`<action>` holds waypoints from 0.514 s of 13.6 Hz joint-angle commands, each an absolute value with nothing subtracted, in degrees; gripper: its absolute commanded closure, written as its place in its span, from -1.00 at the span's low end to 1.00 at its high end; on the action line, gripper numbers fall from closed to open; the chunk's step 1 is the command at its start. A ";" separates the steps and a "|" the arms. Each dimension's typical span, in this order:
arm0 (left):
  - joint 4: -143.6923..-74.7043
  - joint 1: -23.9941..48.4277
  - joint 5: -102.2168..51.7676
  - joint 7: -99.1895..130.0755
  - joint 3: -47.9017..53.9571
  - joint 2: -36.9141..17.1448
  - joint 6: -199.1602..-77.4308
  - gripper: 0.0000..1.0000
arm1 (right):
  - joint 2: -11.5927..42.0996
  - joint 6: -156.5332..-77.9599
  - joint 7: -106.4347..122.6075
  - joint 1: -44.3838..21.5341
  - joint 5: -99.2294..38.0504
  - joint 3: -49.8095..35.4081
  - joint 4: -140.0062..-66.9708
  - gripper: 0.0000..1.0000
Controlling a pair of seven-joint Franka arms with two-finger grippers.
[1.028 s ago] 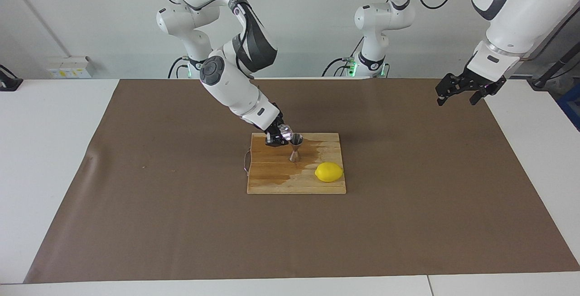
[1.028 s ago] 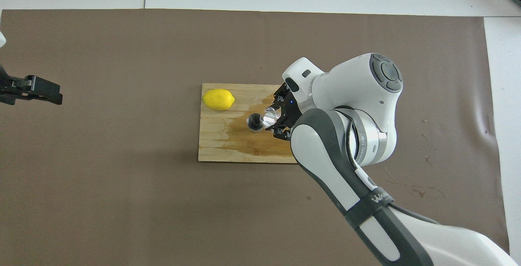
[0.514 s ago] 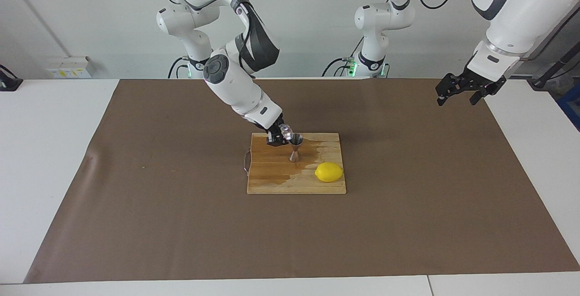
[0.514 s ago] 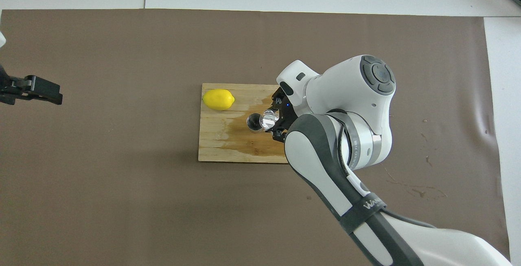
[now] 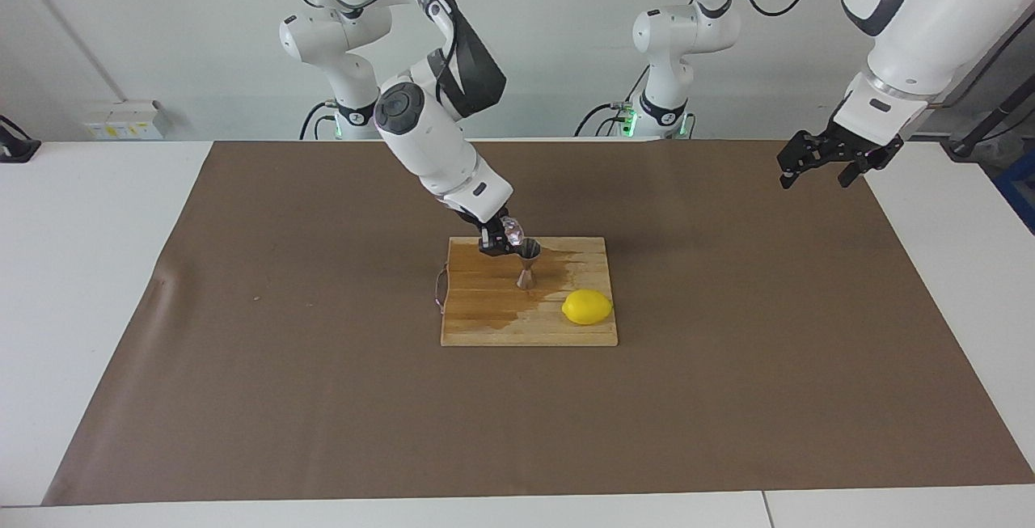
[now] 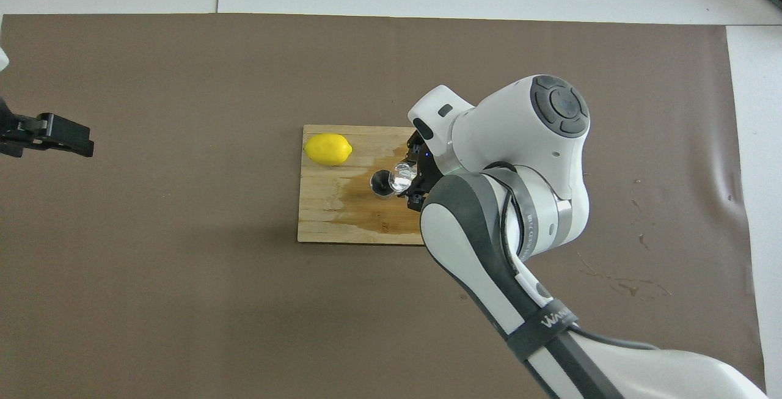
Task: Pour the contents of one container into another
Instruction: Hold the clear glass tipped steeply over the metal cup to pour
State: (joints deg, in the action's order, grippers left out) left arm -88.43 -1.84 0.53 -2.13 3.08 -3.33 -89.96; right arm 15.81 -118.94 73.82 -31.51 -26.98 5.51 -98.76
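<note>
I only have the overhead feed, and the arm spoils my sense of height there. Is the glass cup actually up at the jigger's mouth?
Observer: Yes. The right gripper holds the glass cup tipped, its lip at the jigger's top rim.
Operator: Is the jigger upright?
Observer: Upright, standing on its lower cone on the wooden board.
Operator: Anything hidden under the arm?
Observer: A thin cord loop at the board's edge toward the right arm's end.

Bright, even light from above floods the worktop (image 5: pixel 97 269) in both views; shadows are soft and faint, glare glints on the glass cup (image 6: pixel 403 175) and steel jigger (image 5: pixel 528 263), and focus stays sharp throughout.
</note>
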 commanded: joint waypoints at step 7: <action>-89.82 -2.29 0.79 -1.85 3.43 -1.85 -89.47 -1.00 | 16.08 -116.89 69.43 -32.61 -21.09 5.36 -97.47 0.90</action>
